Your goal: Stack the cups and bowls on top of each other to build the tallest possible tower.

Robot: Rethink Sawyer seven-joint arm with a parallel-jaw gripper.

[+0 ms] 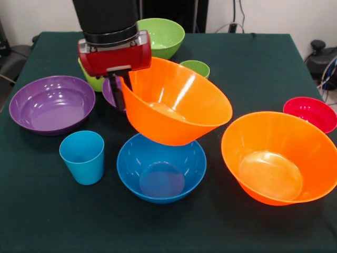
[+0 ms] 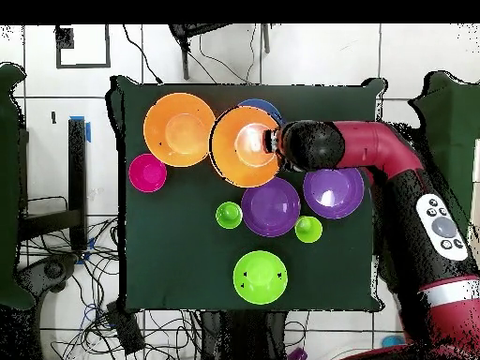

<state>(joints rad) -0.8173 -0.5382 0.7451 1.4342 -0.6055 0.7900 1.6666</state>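
My pincer [image 1: 122, 89] is clamped on the rim of an orange bowl [image 1: 176, 103], holding it tilted just above the blue bowl [image 1: 161, 167]. At three o'clock sits a second orange bowl [image 1: 279, 157]; at nine o'clock, a sky-blue cup [image 1: 82, 156].

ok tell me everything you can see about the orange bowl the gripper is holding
The held orange bowl is big, glossy plastic, with a flat base and flaring walls. It is tilted, its mouth facing up and toward the right of the front view. The gripper clamps its rim on one side. Its underside hangs just above or touches the blue bowl; contact is unclear.
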